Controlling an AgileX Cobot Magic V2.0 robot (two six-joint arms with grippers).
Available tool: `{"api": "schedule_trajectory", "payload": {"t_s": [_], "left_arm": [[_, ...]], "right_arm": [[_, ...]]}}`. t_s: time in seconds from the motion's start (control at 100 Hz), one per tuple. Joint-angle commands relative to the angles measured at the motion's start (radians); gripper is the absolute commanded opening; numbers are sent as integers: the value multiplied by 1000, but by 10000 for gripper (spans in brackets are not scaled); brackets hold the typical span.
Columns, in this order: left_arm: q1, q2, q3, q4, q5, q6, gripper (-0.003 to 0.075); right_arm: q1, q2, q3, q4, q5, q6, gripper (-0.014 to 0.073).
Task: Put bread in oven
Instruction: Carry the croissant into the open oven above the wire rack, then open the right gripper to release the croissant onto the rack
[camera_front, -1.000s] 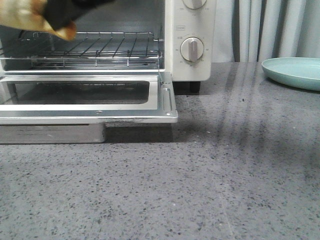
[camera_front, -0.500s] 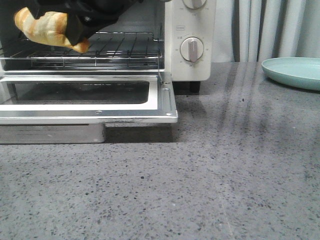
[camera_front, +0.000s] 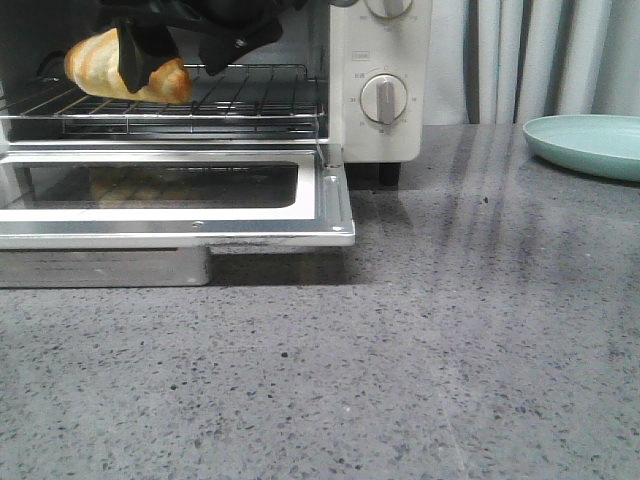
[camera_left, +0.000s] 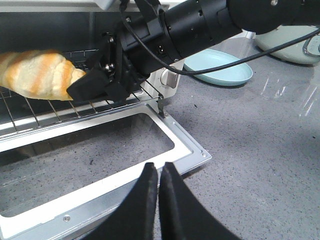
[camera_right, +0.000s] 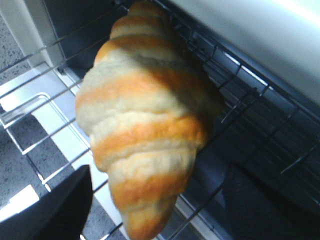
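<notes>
The bread, a golden crescent roll with cream stripes, lies on the wire rack inside the cream-white oven. The oven's glass door is dropped open. My right gripper reaches into the oven and is open. In the right wrist view its fingers stand apart on both sides of the bread with gaps showing. My left gripper is shut and empty, above the door's front corner. The left wrist view also shows the bread and the right gripper.
A light teal plate sits at the back right of the grey speckled counter; it also shows in the left wrist view. The open door juts forward over the counter. Grey curtains hang behind.
My right gripper carried the bread rightward and down into the oven. The bread now rests on the rack and the fingers have spread away from it.
</notes>
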Motion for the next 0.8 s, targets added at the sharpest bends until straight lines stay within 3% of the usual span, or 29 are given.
{"api": "schedule_trajectory", "payload": {"t_s": [0.0, 0.14, 0.31, 0.47, 0.62, 0.79], "left_arm": [[-3, 7, -29, -14, -63, -1, -21], [-3, 5, -29, -14, -69, -1, -21], [-3, -39, -29, 39, -112, -3, -21], [-3, -164, -29, 168, -149, -5, -22], [-3, -283, -29, 299, -59, -15, -22], [-3, -343, -23, 386, 38, -83, -22]], "right_arm": [[-4, -59, -38, 8, -29, 2, 525], [7, -96, -38, 84, 60, 2, 504], [53, -186, -36, 82, 183, 2, 294], [81, -334, 23, 66, 256, -3, 155], [81, -572, 245, -34, 203, -3, -48], [55, -920, 566, -207, 63, -3, -48]]}}
